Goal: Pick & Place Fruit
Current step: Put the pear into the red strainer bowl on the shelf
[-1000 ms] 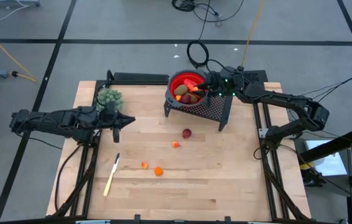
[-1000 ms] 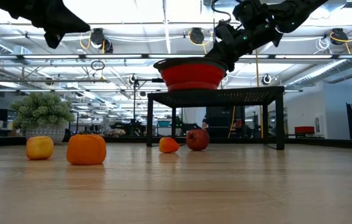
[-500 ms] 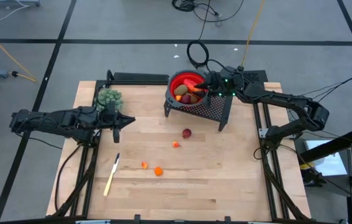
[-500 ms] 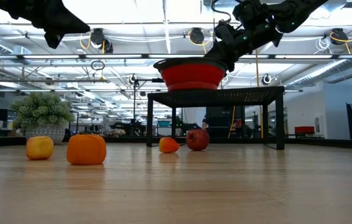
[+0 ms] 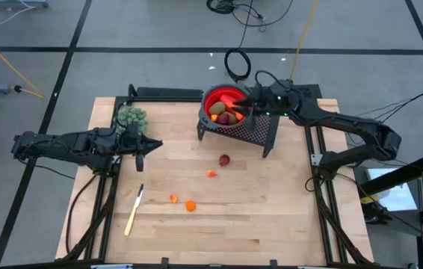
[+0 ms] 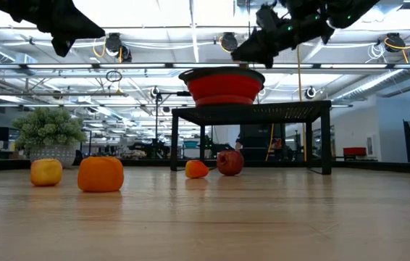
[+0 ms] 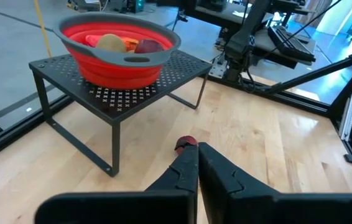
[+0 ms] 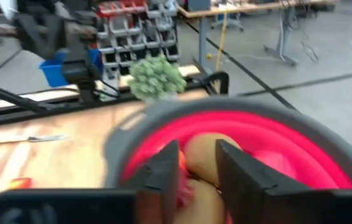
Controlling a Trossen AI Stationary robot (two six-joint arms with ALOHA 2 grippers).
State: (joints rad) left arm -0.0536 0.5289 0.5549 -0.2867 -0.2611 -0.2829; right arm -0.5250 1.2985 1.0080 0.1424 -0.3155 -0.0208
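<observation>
The right gripper (image 5: 250, 100) is hanging over the red bowl (image 5: 213, 96) at 12 o'clock with fingers parted and gripping nothing, fruit (image 5: 225, 113) is sitting inside, 1 dark red ball (image 5: 225, 160) and 3 orange bits (image 5: 190, 205) are lying mid-table, and the left gripper (image 5: 140, 161) is waiting clenched at 9 o'clock.

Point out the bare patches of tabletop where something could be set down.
The near strip in front of the knife and orange bits is bare, as is the right side between the dark red ball and the table edge. Crowded: the red bowl on its black stand, and the middle around the loose fruit.
</observation>
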